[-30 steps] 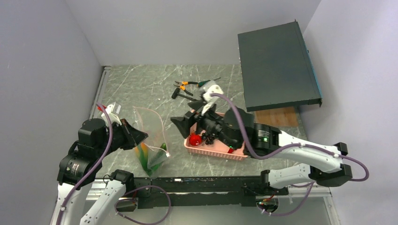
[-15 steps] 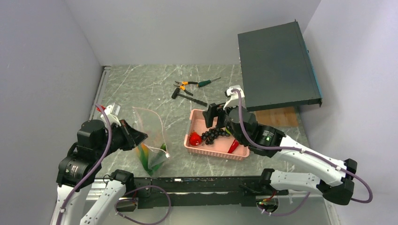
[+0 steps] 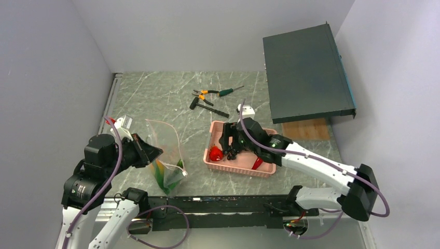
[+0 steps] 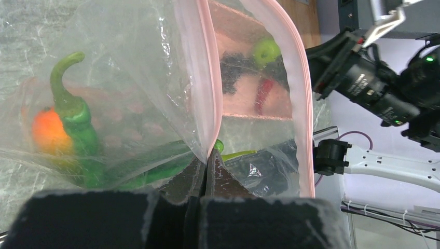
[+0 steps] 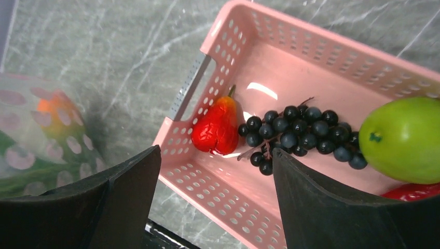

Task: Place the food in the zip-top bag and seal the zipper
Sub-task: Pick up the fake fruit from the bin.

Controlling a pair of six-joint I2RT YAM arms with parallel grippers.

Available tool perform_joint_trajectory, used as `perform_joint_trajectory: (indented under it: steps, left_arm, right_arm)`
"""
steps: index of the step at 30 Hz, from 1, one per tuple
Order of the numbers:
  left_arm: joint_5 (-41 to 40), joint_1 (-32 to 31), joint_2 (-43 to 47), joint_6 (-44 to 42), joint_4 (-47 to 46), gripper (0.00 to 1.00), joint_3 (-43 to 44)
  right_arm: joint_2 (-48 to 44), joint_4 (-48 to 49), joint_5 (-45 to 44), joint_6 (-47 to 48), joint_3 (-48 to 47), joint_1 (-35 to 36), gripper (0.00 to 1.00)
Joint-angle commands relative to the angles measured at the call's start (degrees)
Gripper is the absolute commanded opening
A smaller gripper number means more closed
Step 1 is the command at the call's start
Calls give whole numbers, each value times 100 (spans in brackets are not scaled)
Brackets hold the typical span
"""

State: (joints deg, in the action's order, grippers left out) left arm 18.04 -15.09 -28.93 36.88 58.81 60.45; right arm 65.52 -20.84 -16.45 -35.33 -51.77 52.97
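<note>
Left gripper [image 4: 206, 165] is clamped on the zipper [image 4: 203, 88] of the zip-top bag [image 4: 119, 62], holding its mouth up and open, evidently to receive food. Green peppers [image 4: 72, 111] and mango [image 4: 47, 130] lie inside. Right gripper [image 5: 215, 155] hangs over the pink basket [image 5: 332, 49], jaws apart, apparently lining up on the red fruit. The grape bunch and green apple [image 5: 402, 136] lie beside it.

Left claw [image 4: 207, 165] tight on bag [image 4: 124, 57] zipper [image 4: 206, 83]
</note>
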Motion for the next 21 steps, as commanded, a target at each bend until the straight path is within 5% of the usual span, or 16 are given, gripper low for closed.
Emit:
perform_joint_trajectory:
  steps: [1,13,21]
  left_arm:
    - [-8,-23,84,48,-61,0,81]
    - [43,-22,137,91,-46,0,73]
    - [-33,-29,139,36,64,0,139]
  right_arm:
    - [393,351,525,-162,76,-90,79]
    - [1469,900,1881,-322,224,-70,73]
    - [1896,1271,1651,-7,246,-78,72]
